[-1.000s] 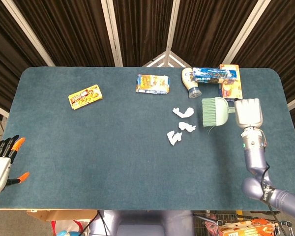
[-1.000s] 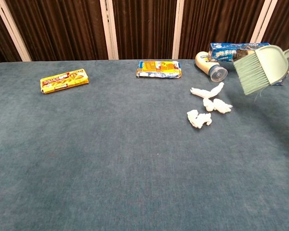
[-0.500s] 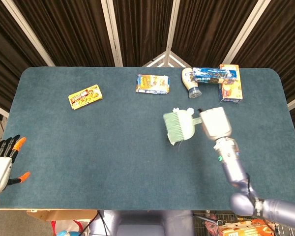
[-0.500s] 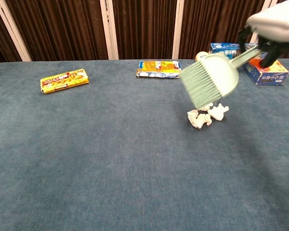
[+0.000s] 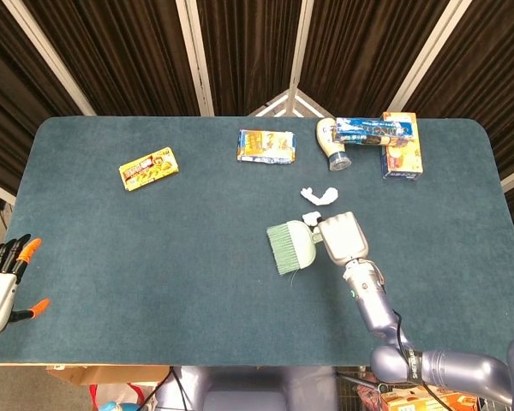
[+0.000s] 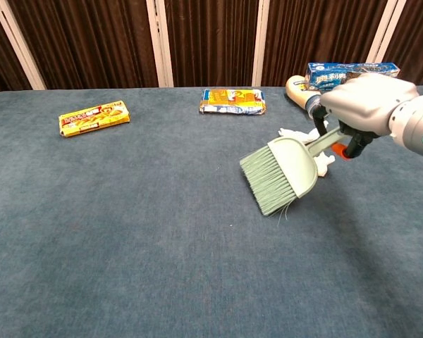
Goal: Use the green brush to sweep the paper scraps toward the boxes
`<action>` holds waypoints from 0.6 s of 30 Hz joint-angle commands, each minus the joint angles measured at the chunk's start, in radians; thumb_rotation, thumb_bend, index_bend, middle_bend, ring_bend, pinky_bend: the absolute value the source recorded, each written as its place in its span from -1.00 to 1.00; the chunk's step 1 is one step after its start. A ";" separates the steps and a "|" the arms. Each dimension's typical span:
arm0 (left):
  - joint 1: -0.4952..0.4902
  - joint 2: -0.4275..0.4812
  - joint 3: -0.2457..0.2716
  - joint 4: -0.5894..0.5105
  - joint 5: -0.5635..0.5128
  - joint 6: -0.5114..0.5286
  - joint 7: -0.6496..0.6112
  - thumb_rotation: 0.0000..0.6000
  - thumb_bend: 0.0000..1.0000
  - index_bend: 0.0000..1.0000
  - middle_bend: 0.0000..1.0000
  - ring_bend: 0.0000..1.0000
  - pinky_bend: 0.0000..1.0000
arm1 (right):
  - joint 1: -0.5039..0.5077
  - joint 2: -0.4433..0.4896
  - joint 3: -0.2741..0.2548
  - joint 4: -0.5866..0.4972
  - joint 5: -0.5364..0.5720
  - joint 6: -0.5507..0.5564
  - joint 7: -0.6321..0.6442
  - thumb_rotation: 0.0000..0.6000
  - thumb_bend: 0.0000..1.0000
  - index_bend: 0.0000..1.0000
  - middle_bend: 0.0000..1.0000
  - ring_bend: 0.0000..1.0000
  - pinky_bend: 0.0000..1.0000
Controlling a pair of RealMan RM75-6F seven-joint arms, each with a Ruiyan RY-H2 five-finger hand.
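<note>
Chest view shows my right hand point(image 6: 359, 105) gripping the handle of the green brush point(image 6: 280, 173), bristles angled down and to the left, just short of the paper scraps point(image 6: 296, 135). From the head view the brush head point(image 5: 291, 246) sits on the near side of the scraps point(image 5: 319, 196) — one crumpled white piece shows clearly; any others are hidden by the brush and hand. The boxes point(image 5: 385, 141) lie at the far right edge of the worktop point(image 5: 154, 257), beside a tipped bottle point(image 5: 332, 144).

My judgement: the bristles should meet the cloth flat, behind the scraps, then push away toward the boxes in one short, low stroke — light paper scatters easily. The brush is pale green with a broad fan of bristles and looks stiff enough.

My left hand point(image 5: 2, 282) idles at the near left edge, fingers spread, holding nothing.
</note>
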 commanded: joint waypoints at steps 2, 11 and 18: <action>0.000 0.000 0.001 0.000 0.002 0.001 0.000 1.00 -0.90 -1.00 -1.00 -1.00 -1.00 | -0.010 -0.003 -0.005 0.056 0.029 0.011 -0.002 1.00 0.20 0.56 0.95 1.00 1.00; 0.001 -0.002 0.001 -0.001 0.003 0.002 0.003 1.00 -0.90 -1.00 -1.00 -1.00 -1.00 | -0.020 0.103 0.021 0.122 0.093 0.028 -0.029 1.00 0.20 0.56 0.95 1.00 1.00; 0.000 -0.003 0.001 -0.003 0.000 -0.001 0.009 1.00 -0.90 -1.00 -1.00 -1.00 -1.00 | -0.030 0.207 0.047 0.143 0.112 0.040 -0.020 1.00 0.20 0.56 0.95 1.00 1.00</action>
